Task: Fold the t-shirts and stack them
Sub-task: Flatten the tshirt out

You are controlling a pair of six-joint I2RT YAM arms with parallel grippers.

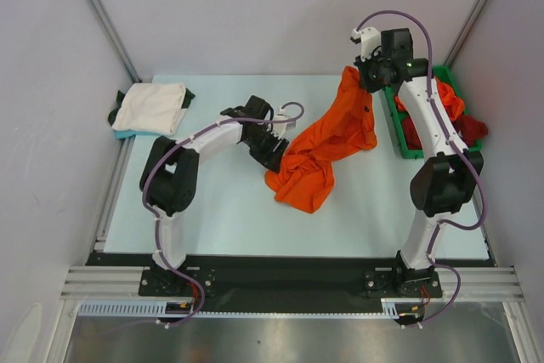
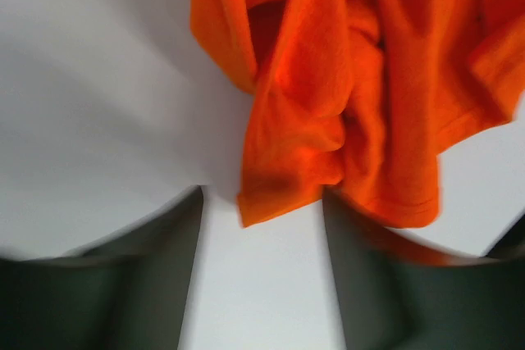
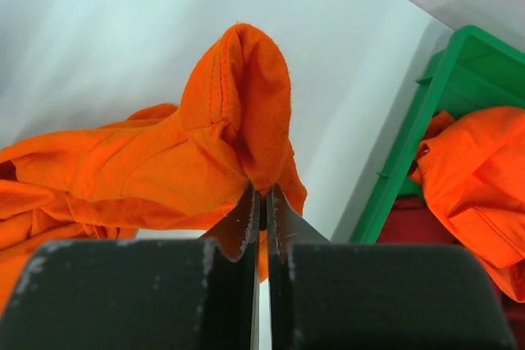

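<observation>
The right fingers [image 3: 262, 202], clamped tight on a fold of an orange t-shirt [image 1: 327, 146], hold it raised beside the green bin [image 1: 398, 132], its lower part bunched on the counter [image 1: 221, 210]. The left fingers [image 1: 274, 152] stand apart astride its hem. A folded white t-shirt [image 1: 153, 108] lies at the far left corner.

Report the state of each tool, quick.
Left tool: open, hem of the orange t-shirt between its sides, not gripped.
Right tool: closed, pinching a fold of the orange t-shirt.
</observation>
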